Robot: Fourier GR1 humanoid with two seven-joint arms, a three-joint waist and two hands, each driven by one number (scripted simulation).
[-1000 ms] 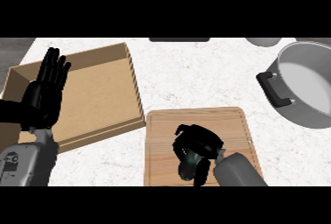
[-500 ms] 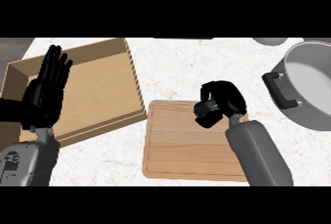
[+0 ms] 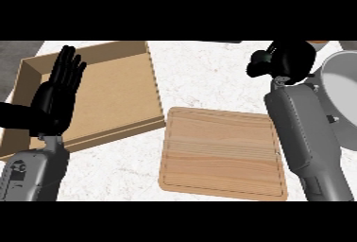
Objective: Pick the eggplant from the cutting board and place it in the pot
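- Bench: pale marbled top. It carries an open brown box toward its left edge, the cutting board near its front edge, and the pot cut off at its right edge.
- Cutting board: no eggplant lies on it, so the pick-up appears done and the step in hand is the carry to the pot.
- Pot: grey, mouth up. Only its left part shows, just right of the right forearm.
- Right hand: raised near the bench's back edge, beside the pot's rim, fingers curled closed round a load.
- Eggplant: mostly hidden. The dark rounded bulge at the hand's left side is probably it, held clear of the bench.
- Left hand: resting open over the box, fingers up.
- Recommendation: move rightward until the whole load is over the pot's mouth and past the rim. Lower inside before uncurling, so the eggplant cannot catch the rim and roll onto the bench.
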